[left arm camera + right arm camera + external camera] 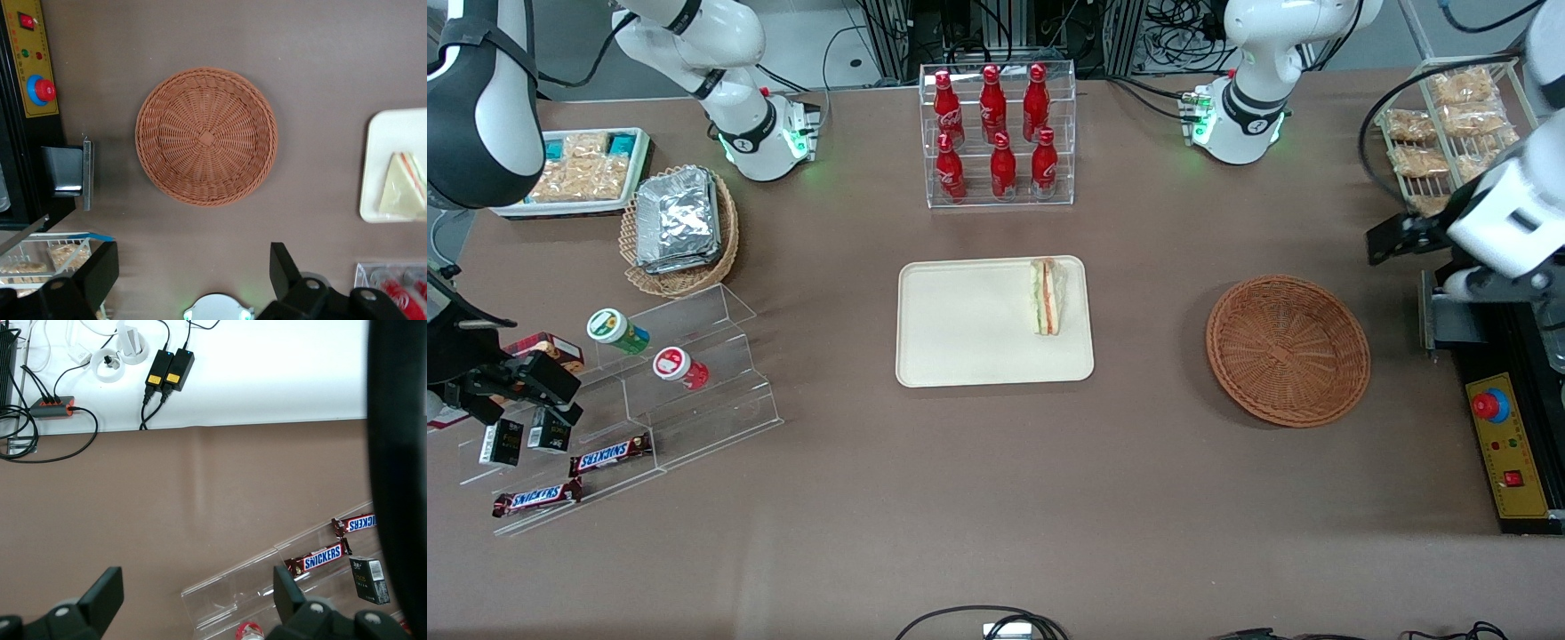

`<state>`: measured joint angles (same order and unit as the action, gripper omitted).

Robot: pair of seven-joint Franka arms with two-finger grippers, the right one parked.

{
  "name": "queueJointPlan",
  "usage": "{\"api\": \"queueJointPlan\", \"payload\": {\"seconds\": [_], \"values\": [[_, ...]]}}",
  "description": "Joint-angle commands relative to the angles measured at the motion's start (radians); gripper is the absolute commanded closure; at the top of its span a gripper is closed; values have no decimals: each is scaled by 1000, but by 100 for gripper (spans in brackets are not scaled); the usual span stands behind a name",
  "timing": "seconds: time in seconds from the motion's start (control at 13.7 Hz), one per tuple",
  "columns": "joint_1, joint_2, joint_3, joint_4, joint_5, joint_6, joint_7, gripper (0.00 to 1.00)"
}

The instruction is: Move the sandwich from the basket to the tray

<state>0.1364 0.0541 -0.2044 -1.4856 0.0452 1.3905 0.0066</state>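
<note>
The sandwich (1048,296) lies on the cream tray (978,329), along the tray's edge nearest the working arm. In the left wrist view the same sandwich (400,187) rests on the tray's corner (390,133). The round reddish-brown basket (1288,348) holds nothing, and its woven bottom (207,137) is bare. My gripper (1398,238) hangs raised at the working arm's end of the table, beside the basket. In the wrist view the gripper (192,263) is open, its black fingers (100,273) wide apart with table and a white robot base between them.
A clear rack of red bottles (1000,133) stands farther from the camera than the tray. A wire rack of snack packets (1449,124) and a control box with a red button (1503,444) flank my arm. A tan basket of foil packets (680,227) and acrylic steps (685,391) sit toward the parked arm's end.
</note>
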Motion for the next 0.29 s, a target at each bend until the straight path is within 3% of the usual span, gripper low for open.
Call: {"api": "queueJointPlan", "payload": {"seconds": [0.0, 0.22], "values": [[-15, -31, 20, -24, -22, -18, 56, 0], [-49, -25, 20, -25, -13, -16, 58, 0]]}}
